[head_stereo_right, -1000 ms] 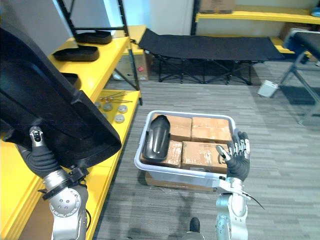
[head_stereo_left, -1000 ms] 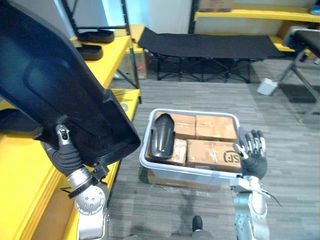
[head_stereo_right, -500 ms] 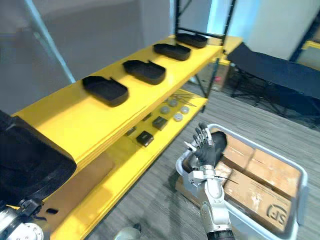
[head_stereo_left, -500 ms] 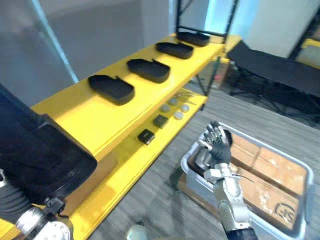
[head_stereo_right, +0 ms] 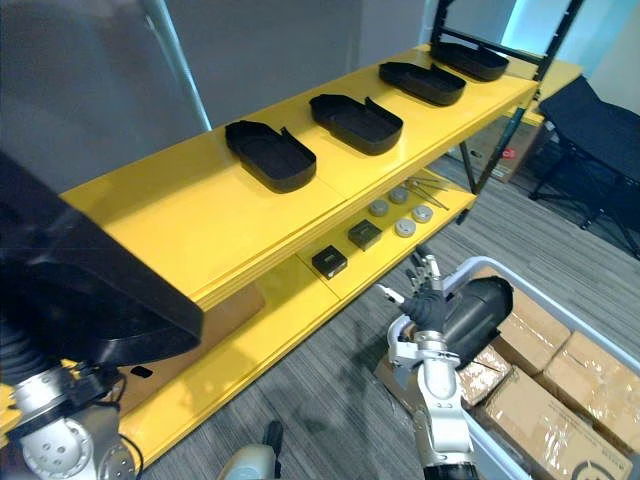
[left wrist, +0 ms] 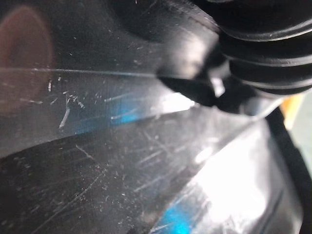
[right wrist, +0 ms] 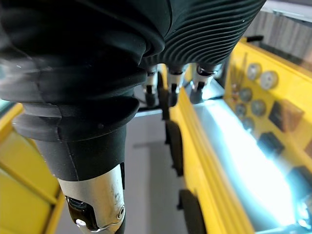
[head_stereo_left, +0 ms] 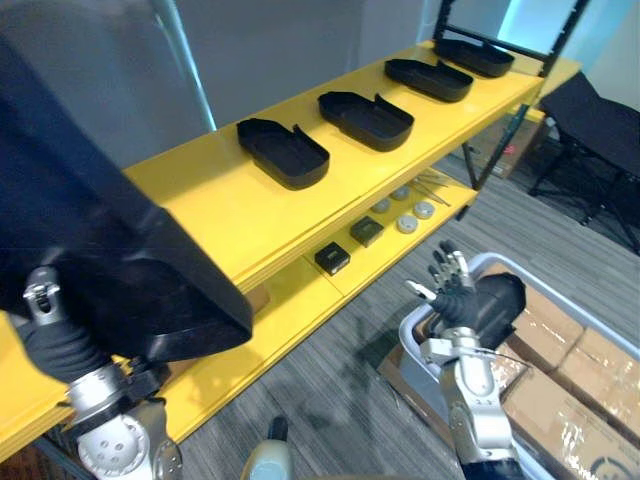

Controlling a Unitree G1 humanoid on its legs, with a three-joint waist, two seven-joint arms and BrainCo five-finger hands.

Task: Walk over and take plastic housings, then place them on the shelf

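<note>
Camera swung further since half a second ago, so the whole view shifted, and the large black moulded plastic housing point(head_stereo_left: 90, 230) now covers more of the view's left side, raised in front of the near end of the long yellow shelf board point(head_stereo_left: 225, 205). Left hand point(head_stereo_left: 58, 340) grips that housing from below, thumb over its rim, fingers hidden behind it. Right hand point(head_stereo_right: 425, 306) is up, empty, fingers straight and spread, just in front of the grey plastic tote point(head_stereo_left: 410, 328). An oblong black plastic housing point(head_stereo_right: 476, 310) lies in the tote on brown cardboard boxes point(head_stereo_right: 590, 365). Four shallow black plastic housings point(head_stereo_left: 283, 153) sit in a row along the top board, spaced apart. On the lower yellow board are two small black square blocks point(head_stereo_left: 332, 259) and some round silver discs point(head_stereo_left: 407, 222).
</note>
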